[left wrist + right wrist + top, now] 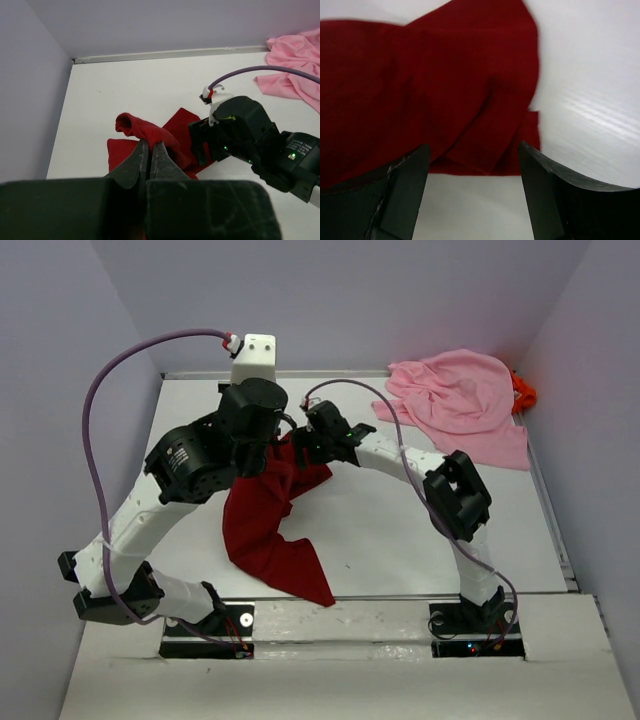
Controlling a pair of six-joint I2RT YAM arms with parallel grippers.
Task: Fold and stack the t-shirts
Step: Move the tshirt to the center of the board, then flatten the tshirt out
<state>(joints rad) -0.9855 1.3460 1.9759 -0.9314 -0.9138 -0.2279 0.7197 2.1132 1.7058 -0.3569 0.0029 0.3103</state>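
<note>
The dark red t-shirt (pixel 268 530) hangs crumpled from my left gripper (pixel 262 455), its lower part trailing on the white table toward the near edge. In the left wrist view that gripper (pixel 150 145) is shut on a bunched fold of the red cloth (pixel 145 127). My right gripper (pixel 305 443) sits just right of the held fold. Its jaws (pixel 472 147) stand open and empty over an edge of the red shirt (pixel 445 85). The light pink t-shirt (pixel 462 400) lies crumpled at the far right corner. A bit of the bright orange t-shirt (pixel 523 392) peeks out behind it.
Grey-lilac walls close in the white table (pixel 400 530) on the left, far and right sides. A purple cable (pixel 100 400) loops from the left arm and another cable (pixel 395 425) runs along the right arm. The pink shirt (pixel 295 65) also shows at the left wrist view's upper right.
</note>
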